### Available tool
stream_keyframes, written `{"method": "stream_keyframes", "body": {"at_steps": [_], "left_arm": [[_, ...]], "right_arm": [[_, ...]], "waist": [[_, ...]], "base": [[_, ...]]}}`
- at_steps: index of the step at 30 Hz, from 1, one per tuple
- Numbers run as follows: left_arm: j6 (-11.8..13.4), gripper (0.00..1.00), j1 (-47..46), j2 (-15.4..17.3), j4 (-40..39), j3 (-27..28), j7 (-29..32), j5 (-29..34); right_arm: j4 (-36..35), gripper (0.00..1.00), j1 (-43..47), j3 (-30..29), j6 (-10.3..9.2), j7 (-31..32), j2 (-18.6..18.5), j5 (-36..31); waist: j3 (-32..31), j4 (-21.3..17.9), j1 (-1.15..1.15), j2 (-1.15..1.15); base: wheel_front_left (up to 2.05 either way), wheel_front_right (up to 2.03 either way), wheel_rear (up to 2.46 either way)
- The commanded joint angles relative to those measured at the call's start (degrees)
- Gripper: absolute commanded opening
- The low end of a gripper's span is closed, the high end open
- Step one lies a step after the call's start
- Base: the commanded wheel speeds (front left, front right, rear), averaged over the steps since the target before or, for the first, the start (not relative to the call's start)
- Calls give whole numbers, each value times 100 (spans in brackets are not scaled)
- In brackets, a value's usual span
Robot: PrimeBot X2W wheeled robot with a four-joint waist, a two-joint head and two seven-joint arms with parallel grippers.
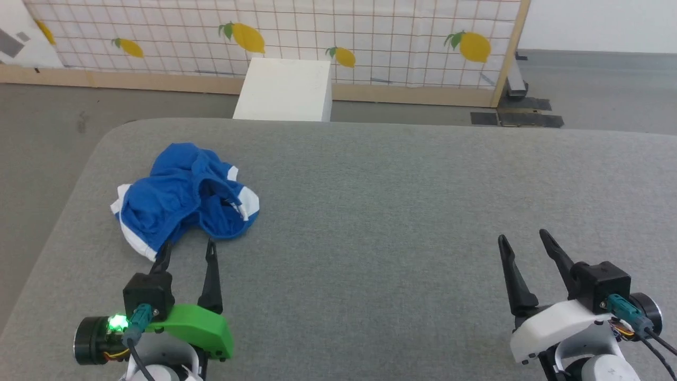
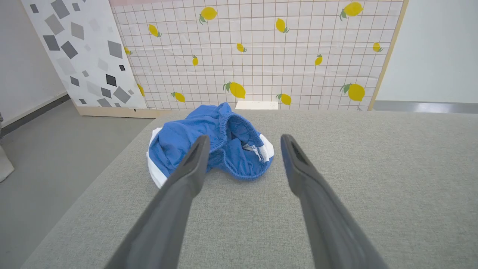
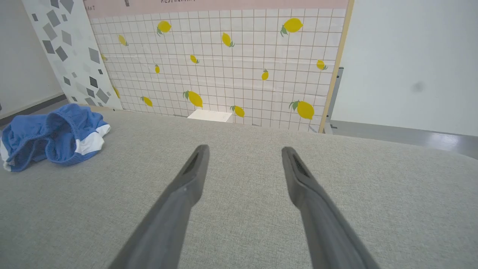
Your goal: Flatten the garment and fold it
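The garment (image 1: 180,196), royal-blue shorts with white bands, lies crumpled in a heap at the left of the grey table (image 1: 396,211). Its elastic waistband gapes toward me in the left wrist view, garment (image 2: 216,144), with a small white tag inside. My left gripper (image 1: 188,246) stands open just in front of the heap, its fingertips high above the table, nothing between the fingers. My right gripper (image 1: 523,237) stands open far to the right over bare table. The right wrist view shows the garment (image 3: 52,136) far off to the left.
A white box (image 1: 285,90) stands on the floor behind the table's far edge. A lemon-patterned tiled panel (image 1: 296,37) in a wooden frame closes the back. The table's rounded left edge (image 1: 69,196) runs close beside the garment. Grey table surface stretches wide between the grippers.
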Motion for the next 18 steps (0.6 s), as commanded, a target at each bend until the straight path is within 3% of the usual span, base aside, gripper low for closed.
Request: {"method": "stream_keyframes", "body": {"at_steps": [1,18], "left_arm": [[54,100,100,-7,20,22,-53,-47],[79,100,172,-11,112,122,-254,-121]], "right_arm": [[48,100,77,10,-2,-58,1,62],[280,100,126,66,-4,-260,2,272]], "waist": [[-3,94,0,0],[-45,728,0,0]], "base": [[0,0,0],[0,0,0]]}}
